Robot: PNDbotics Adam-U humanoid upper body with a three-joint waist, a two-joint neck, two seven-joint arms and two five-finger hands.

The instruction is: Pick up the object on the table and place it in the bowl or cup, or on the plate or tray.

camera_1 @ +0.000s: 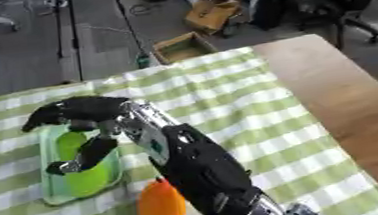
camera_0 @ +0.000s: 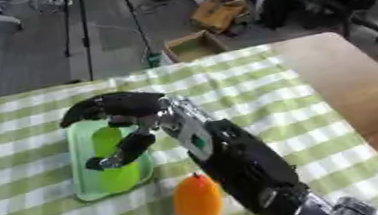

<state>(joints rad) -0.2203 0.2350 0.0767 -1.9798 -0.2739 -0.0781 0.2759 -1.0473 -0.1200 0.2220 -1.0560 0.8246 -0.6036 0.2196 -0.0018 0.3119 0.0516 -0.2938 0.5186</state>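
Tabletop [camera_0: 349, 87] of pale wood is lying under a green and white checked cloth [camera_0: 252, 83], which is covering most of it and leaving a bare strip along the right side. Near the left of the cloth a light green rectangular tray [camera_0: 82, 188] is sitting flat. Inside the tray a bright green cup [camera_0: 116, 177] is standing upright, its middle partly hidden.

The robot's right hand [camera_0: 118, 107] is reaching in from the lower right corner, its black forearm crossing the cloth on a diagonal. The hand is hovering over the tray, directly above the green cup. Its fingers [camera_0: 79, 113] are curling down over the far end of the tray, and the thumb [camera_0: 126, 148] is hanging down over the cup's middle, apart from the fingers. Whether the thumb is touching the cup cannot be told; the fingers are not closing round it, and the hand is holding nothing.

Just in front of the tray, beside the forearm, an orange egg-shaped object [camera_0: 197, 201] is standing on the cloth near the bottom edge, apart from the tray.

Beyond the far edge of the tabletop a grey floor is showing, with an open cardboard box [camera_0: 193, 46] close to the tabletop
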